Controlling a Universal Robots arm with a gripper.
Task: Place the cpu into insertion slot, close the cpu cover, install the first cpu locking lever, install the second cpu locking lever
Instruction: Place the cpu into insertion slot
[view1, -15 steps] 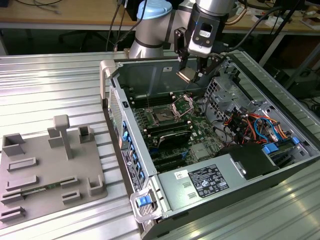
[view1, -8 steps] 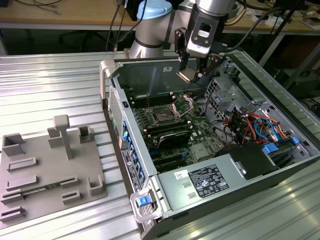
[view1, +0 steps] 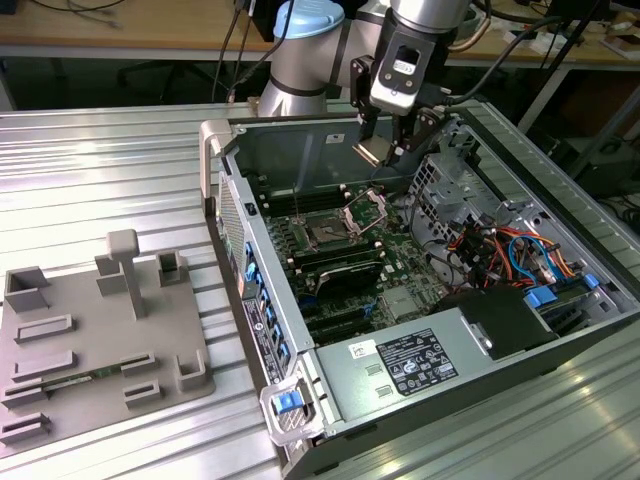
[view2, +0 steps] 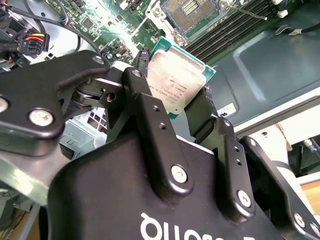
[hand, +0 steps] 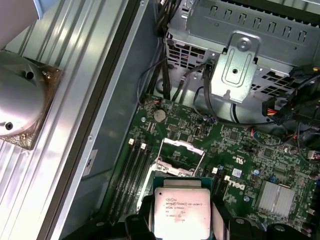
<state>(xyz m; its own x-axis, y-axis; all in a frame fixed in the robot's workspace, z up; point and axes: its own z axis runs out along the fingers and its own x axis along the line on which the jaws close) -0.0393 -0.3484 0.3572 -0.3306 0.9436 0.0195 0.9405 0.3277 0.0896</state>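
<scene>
Table: we see a ribbed metal table (view1: 100, 170) carrying everything.
Case: an open computer case (view1: 215, 140) lies on its side, its inside facing up.
Arm: the arm (view1: 300, 50) reaches in over the far wall of the case.
Tray: a grey tray (view1: 90, 340) of moulded holders sits on the table at the exterior view's left, close beside the case.
Board: the green board (view1: 400, 270) covers the case floor, with long black memory slots (view1: 335, 262) just beside the socket.
Gripper: the gripper (view1: 380, 152) hangs above the board; in the second wrist view we see its black fingers (view2: 150, 115) pressed against two opposite edges of the chip, gripping it.
Cover: the cover (view1: 365, 208) stands raised on its hinge, tilted up off the socket; in the first wrist view its frame (hand: 182, 145) shows beyond the held chip.
Slot: the slot (view1: 325, 232) lies bare and uncovered, its silvery rim plain in the second wrist view (view2: 192, 12).
Cpu: the cpu (view1: 370, 153) is in the air between the fingers, metal face toward both wrist cameras (view2: 175, 82) (hand: 181, 212), apart from the slot and not touching the board.
</scene>
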